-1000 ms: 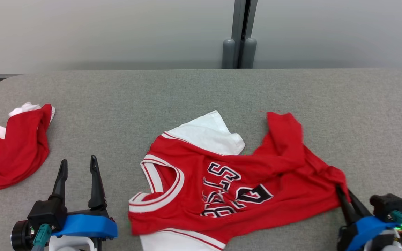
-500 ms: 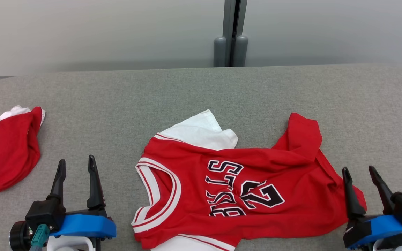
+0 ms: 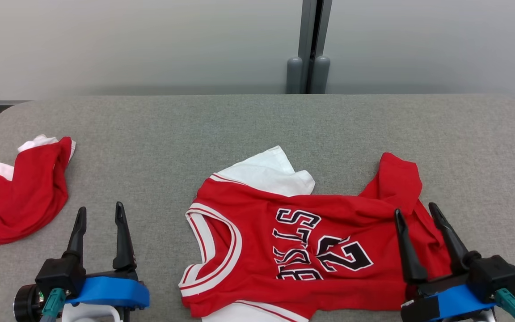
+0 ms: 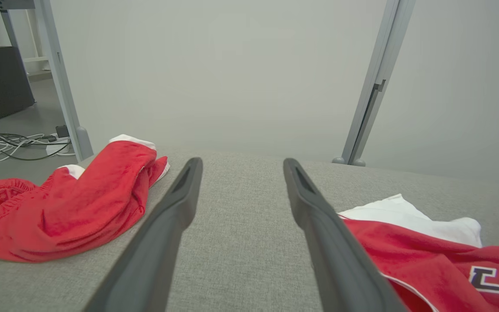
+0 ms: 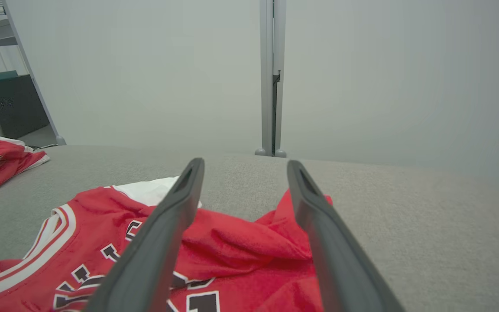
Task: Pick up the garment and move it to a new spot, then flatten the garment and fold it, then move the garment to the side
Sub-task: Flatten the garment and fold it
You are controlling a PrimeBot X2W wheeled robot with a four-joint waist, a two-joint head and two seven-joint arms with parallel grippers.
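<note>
The garment [image 3: 302, 241] is a red jersey with white trim and black lettering, lying spread on the grey table [image 3: 239, 125], neck opening to the left, a white part showing at its far side and near edge. Its right end is bunched into a raised fold [image 5: 241, 242]. My right gripper [image 3: 415, 212] is open above that right end, fingers apart with nothing between them. My left gripper [image 3: 100, 212] is open over bare table, left of the jersey [image 4: 431, 264], holding nothing.
A second red and white garment [image 3: 16, 192] lies crumpled at the table's left edge, also in the left wrist view [image 4: 72, 203]. A grey post [image 3: 309, 49] stands behind the table's far edge. Cables [image 4: 11, 145] lie on the floor beyond the left end.
My right gripper let go of the jersey's right end, opened, and moved up and left over it. The jersey now lies flatter. The left gripper stayed put; the camera shifted slightly.
</note>
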